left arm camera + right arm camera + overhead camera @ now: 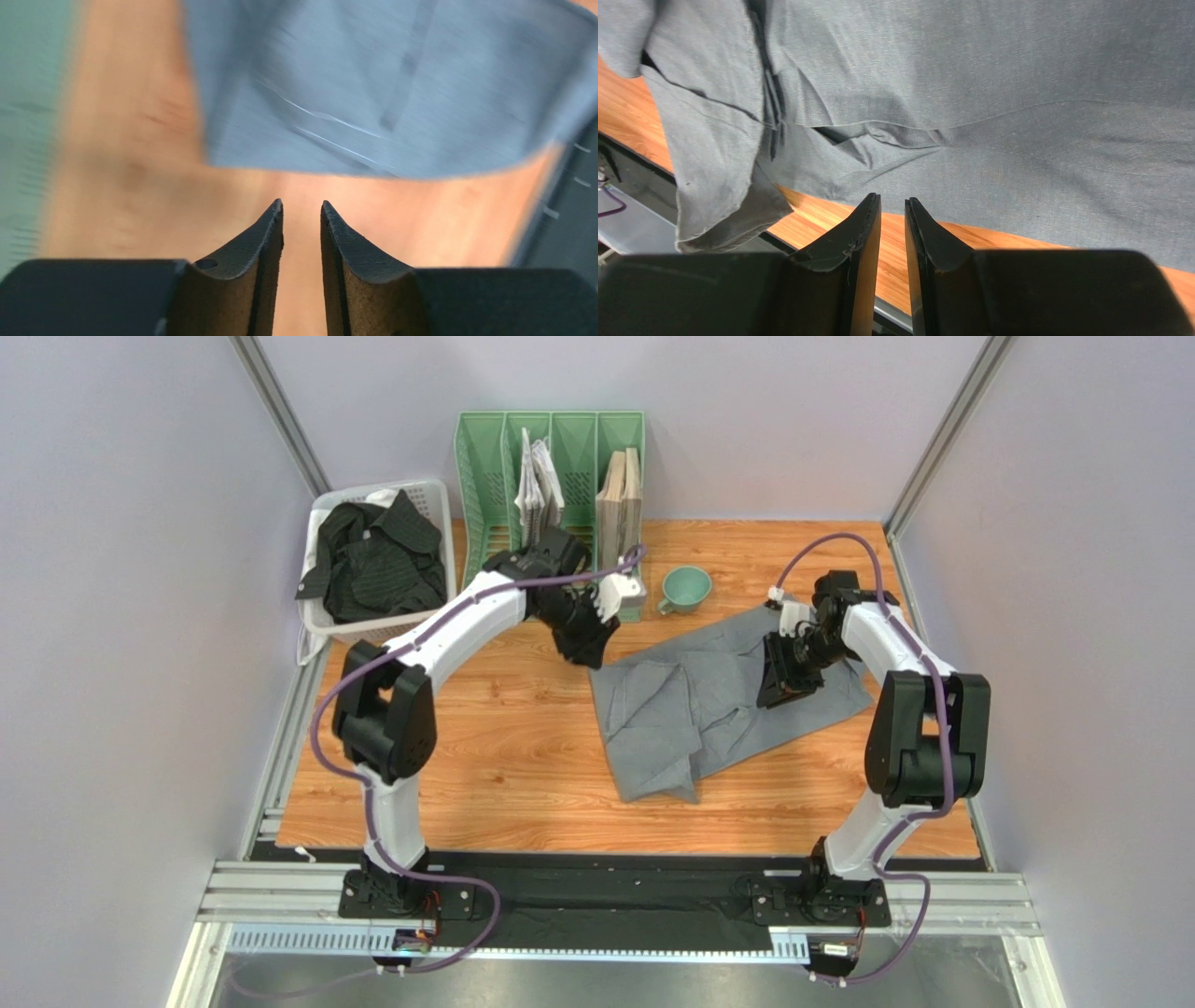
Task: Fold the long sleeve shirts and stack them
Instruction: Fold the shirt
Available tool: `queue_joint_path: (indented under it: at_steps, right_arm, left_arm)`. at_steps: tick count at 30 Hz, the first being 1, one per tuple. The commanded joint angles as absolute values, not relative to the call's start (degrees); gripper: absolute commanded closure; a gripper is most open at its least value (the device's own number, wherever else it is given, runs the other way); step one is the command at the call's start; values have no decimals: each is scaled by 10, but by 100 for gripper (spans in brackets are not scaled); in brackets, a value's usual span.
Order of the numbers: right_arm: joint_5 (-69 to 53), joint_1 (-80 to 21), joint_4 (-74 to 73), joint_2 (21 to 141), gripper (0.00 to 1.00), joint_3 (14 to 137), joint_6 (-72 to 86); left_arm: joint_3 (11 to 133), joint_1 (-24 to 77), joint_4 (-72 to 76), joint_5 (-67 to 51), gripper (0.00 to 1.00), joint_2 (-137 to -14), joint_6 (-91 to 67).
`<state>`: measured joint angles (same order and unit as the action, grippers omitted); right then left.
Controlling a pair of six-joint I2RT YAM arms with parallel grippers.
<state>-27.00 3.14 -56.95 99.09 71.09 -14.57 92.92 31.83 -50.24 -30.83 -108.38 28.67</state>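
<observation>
- Table (463,756): bare wood across the near-left part. Grey walls stand close on the left and right sides.
- White basket (320,623) at the far-left corner, green file rack (484,462) along the far edge, teal cup (685,588) just right of the rack's foot.
- The rack and cup are close behind the left gripper (589,641).
- Grey shirt (701,707) lies right of centre on the wood, rumpled, partly doubled over, with a folded flap on its left side.
- Black shirt (372,560) is bunched in the basket.
- Left gripper is just off the grey shirt's far-left corner, jaws a narrow slit apart, nothing between them. Its wrist view is blurred.
- Right gripper (776,679) is above the grey shirt's right part, jaws also barely parted, gripping nothing.
</observation>
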Motion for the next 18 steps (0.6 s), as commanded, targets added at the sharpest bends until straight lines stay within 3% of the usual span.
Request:
queue_joint_path:
  at_steps: [1, 5, 9, 13, 17, 18]
  right_arm:
    - [-320, 33, -587, 945, 75, 722, -129]
    - [-355, 40, -642, 889, 72, 715, -124]
    - [-366, 42, -694, 856, 63, 703, -126]
    - [-375, 51, -721, 829, 57, 692, -170]
    - [-421, 62, -774, 807, 58, 704, -282]
    - [-432, 62, -796, 802, 58, 702, -313]
  left_arm:
    - [1058, 330, -514, -263, 66, -1192, 345]
    - [1112, 337, -547, -270, 65, -1266, 353]
    - [1096, 350, -562, -267, 65, -1297, 347]
    - [1024, 365, -581, -274, 77, -1284, 340]
    - [894, 379, -563, -325, 99, -1212, 327]
    - [869, 378, -555, -333, 100, -1176, 323]
